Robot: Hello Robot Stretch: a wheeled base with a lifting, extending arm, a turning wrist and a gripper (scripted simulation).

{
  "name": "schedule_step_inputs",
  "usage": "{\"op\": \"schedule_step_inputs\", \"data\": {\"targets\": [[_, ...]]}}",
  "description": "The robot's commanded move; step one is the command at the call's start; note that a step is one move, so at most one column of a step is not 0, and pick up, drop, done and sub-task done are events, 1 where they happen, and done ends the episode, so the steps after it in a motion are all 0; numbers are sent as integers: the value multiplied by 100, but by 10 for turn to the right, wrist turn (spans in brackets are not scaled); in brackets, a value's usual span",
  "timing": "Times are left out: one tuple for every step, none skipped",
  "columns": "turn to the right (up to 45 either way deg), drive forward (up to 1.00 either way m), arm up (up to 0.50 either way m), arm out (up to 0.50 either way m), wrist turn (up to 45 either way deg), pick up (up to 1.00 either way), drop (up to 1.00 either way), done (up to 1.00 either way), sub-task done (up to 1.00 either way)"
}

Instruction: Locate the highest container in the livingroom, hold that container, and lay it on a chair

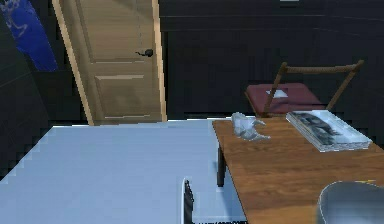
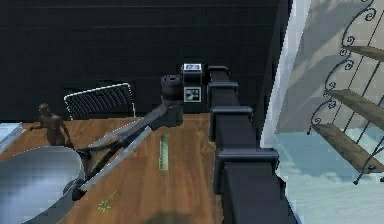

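1. tabletop (image 1: 290,175): brown wood with plank grain. It takes the lower right of the forward view and the lower left and middle of the arm side view.
2. grey bowl (image 2: 35,185): a large, round, dull grey container. It lies on the tabletop in the lower left corner of the arm side view, cut by the frame edge. A grey rounded rim also sits in the lower right corner of the forward view.
3. arm (image 2: 240,150): a dark square bar rising from the bottom edge, right of middle.
4. gripper (image 2: 95,165): dark body at the arm's far end. Its thin fingers slant down and left above the tabletop, near the grey bowl's rim.
   - Contact with the bowl cannot be told.
   - Whether the fingers are apart or together cannot be told.
   - Whether it holds anything cannot be told.
5. red-seated chair (image 1: 300,92): dark wooden frame, at the tabletop's far edge, upper right of the forward view.
6. pale chair back (image 2: 100,100): slatted, beyond the tabletop, upper left of the arm side view.
7. brown figurine (image 2: 48,122): upright on the tabletop, just above the grey bowl.
8. green stick (image 2: 163,152): lies flat on the tabletop, centre of the frame.
9. crumpled pale thing (image 1: 250,127): on the tabletop's far end.
10. printed paper stack (image 1: 328,130): lies flat, to the right of the crumpled pale thing.
11. wooden door (image 1: 112,60): upper left of the forward view, beside the blue cloth (image 1: 35,40).
12. shelf rack (image 2: 355,110): right edge of the arm side view.
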Motion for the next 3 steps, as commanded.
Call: {"op": "schedule_step_inputs", "data": {"targets": [[0, 0, 0, 0, -210, 0, 0, 0, 0], [0, 0, 0, -24, 0, 0, 0, 0, 0], [-450, 0, 0, 0, 0, 0, 0, 0, 0]]}}
